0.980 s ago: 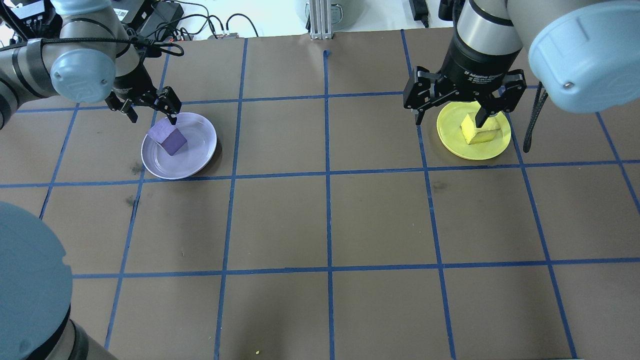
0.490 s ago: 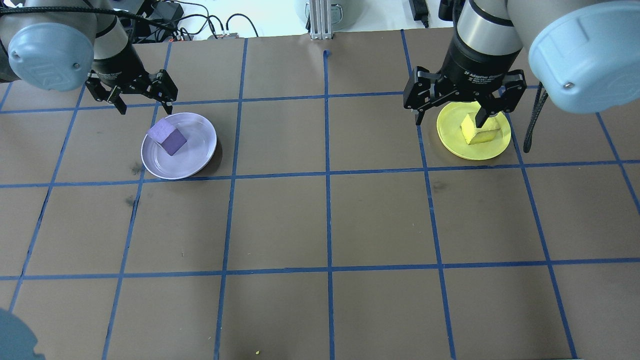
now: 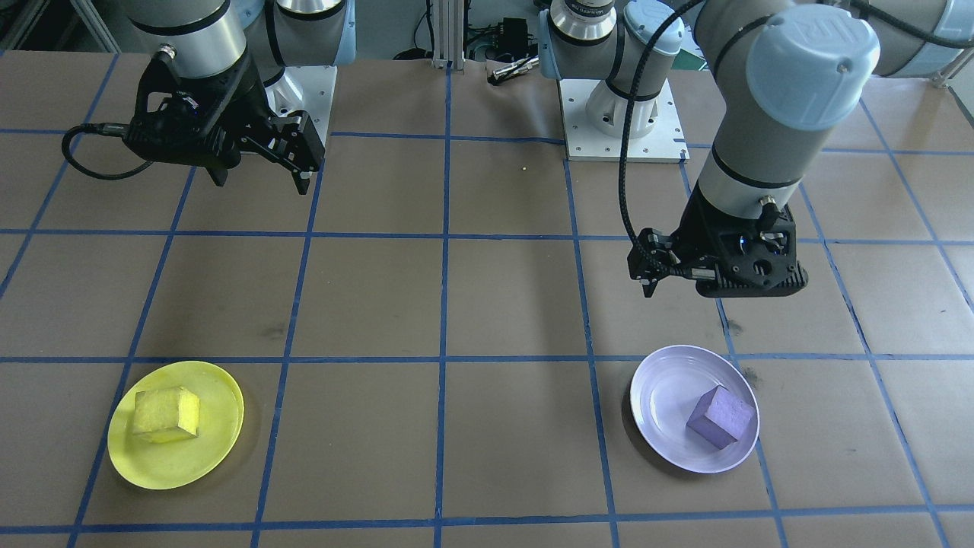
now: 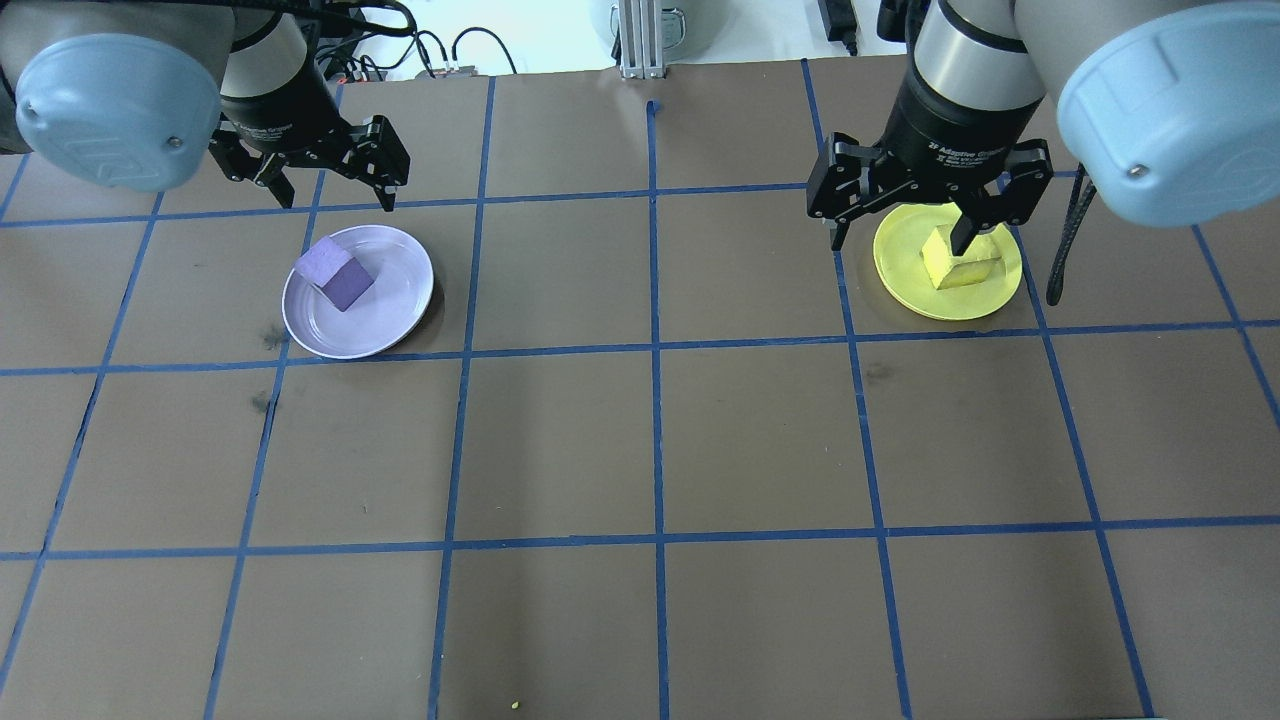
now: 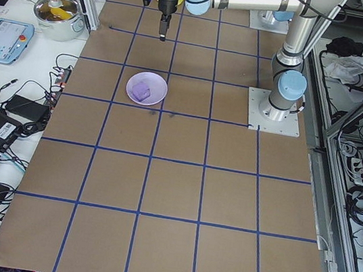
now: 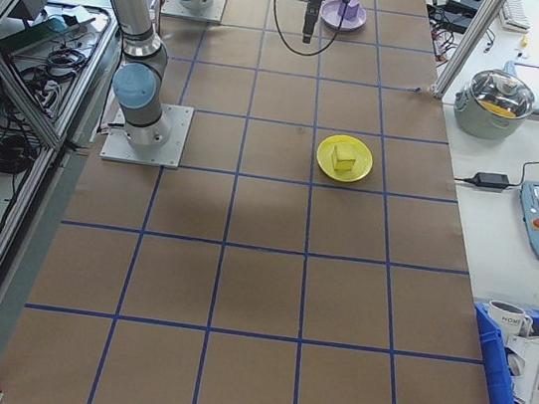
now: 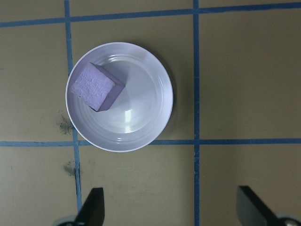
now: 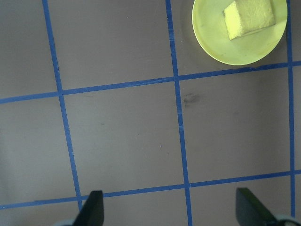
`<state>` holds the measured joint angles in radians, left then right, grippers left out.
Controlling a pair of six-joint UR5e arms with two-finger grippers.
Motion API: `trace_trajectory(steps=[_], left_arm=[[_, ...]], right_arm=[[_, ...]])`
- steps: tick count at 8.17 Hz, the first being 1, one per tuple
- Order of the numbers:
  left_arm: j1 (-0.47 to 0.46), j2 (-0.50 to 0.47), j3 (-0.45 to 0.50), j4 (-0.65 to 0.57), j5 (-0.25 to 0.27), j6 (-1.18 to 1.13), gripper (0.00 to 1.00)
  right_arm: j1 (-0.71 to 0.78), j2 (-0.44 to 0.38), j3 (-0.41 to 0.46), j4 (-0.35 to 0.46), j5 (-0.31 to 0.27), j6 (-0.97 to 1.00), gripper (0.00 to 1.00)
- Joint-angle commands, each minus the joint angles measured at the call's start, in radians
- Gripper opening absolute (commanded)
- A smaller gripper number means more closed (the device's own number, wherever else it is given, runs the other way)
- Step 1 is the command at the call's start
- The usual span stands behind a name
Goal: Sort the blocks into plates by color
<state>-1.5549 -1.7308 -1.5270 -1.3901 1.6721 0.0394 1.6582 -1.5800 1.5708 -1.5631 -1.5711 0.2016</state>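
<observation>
The light purple block (image 4: 335, 273) lies in the lavender plate (image 4: 390, 310), toward its left rim; both also show in the left wrist view as block (image 7: 96, 86) and plate (image 7: 141, 127). The yellow block (image 3: 166, 412) sits inside the yellow plate (image 3: 175, 464). My left gripper (image 4: 335, 195) hangs open and empty above the table, on the robot's side of the lavender plate. My right gripper (image 3: 262, 181) is open and empty, raised well above the table on the robot's side of the yellow plate; from overhead it overlaps that plate.
The brown table carries a grid of blue tape lines (image 4: 655, 350). Cables (image 4: 440, 55) and a metal post (image 4: 640, 40) sit at its far edge. The robot bases (image 3: 620, 129) stand at the near side. A lidded pot (image 6: 502, 102) sits off the table.
My left arm has lifted away from the purple block and drawn back toward the robot's side of the plate, then to the right, still open. The right arm and both blocks have not moved.
</observation>
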Motion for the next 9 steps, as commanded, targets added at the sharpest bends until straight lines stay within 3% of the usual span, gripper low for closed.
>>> trace_trajectory(steps=[1, 3, 9], left_arm=[[-0.04, 0.095, -0.01, -0.068, -0.014, -0.007, 1.0], [-0.039, 0.146, -0.012, -0.118, -0.022, -0.001, 1.0], [-0.027, 0.151, -0.007, -0.11, -0.011, 0.002, 1.0]], right_arm=[[0.0, 0.0, 0.0, 0.0, 0.0, 0.001, 1.0], [0.0, 0.0, 0.0, 0.0, 0.0, 0.001, 1.0], [0.0, 0.0, 0.0, 0.0, 0.0, 0.001, 1.0]])
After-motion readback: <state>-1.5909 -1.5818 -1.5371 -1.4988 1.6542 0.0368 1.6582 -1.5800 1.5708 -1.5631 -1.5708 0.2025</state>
